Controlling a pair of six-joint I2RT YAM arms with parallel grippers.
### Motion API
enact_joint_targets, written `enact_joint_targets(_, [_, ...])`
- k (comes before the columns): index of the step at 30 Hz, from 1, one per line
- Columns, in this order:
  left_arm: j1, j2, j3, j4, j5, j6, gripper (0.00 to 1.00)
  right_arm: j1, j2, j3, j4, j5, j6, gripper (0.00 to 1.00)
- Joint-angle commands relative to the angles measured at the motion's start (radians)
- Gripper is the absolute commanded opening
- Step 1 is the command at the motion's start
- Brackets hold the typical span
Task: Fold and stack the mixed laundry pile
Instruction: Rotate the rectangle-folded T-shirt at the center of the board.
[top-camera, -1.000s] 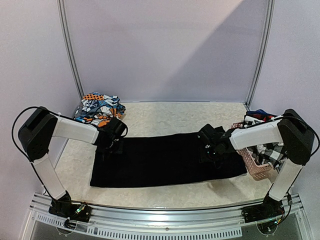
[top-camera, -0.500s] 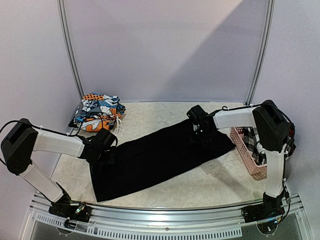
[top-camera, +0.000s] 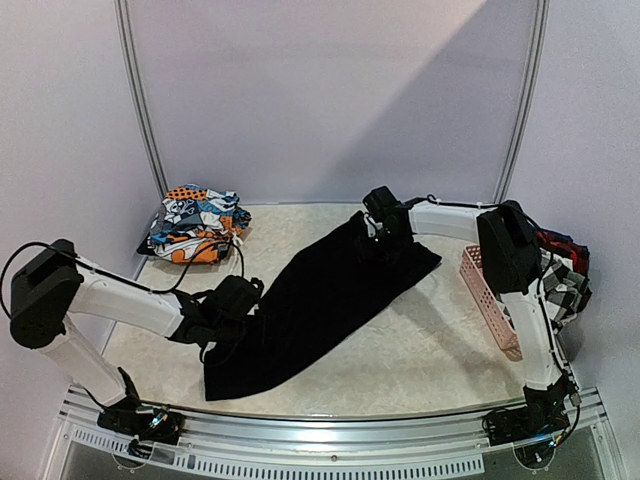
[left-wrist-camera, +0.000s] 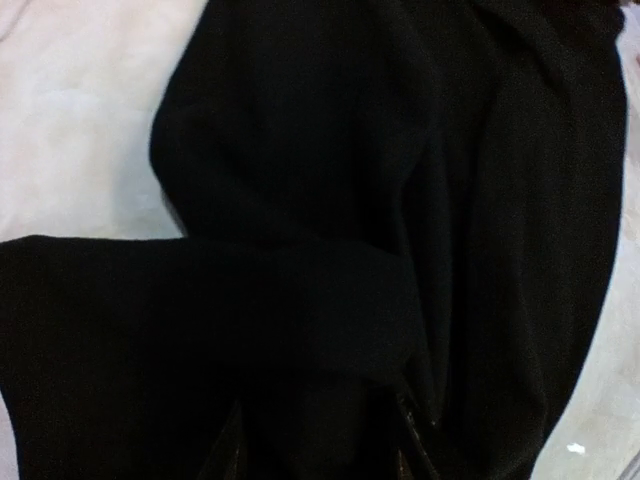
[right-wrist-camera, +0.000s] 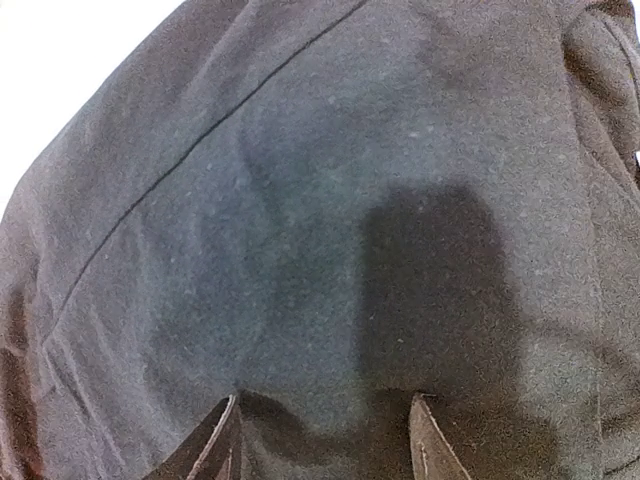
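**While both grippers rest on it, the black garment (top-camera: 320, 300) lies slantwise on the table (top-camera: 430, 350)**

The cloth runs from the near left up to the far middle, spread mostly flat. The left gripper (top-camera: 235, 300) sits at its near end and the right gripper (top-camera: 380, 235) at its far end. On the right wrist view the fingertips (right-wrist-camera: 225, 445) stand apart and press on smooth cloth, with nothing pinched. On the left wrist view dark folds fill the gap, so I cannot tell if it grips. The printed pieces (top-camera: 195, 225) are heaped at the far left. The checked one (top-camera: 565, 290) is at the pink basket (top-camera: 485, 300).
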Motion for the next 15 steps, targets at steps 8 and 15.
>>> enact_joint_targets(8, [-0.257, 0.271, 0.142, 0.001, 0.227, -0.142, 0.48, -0.056, 0.163, 0.103, -0.146, -0.138, -0.043, 0.57])
enact_joint_targets(15, [-0.373, 0.444, 0.367, 0.045, 0.275, -0.152, 0.48, -0.088, 0.188, 0.145, -0.172, -0.17, -0.07, 0.57])
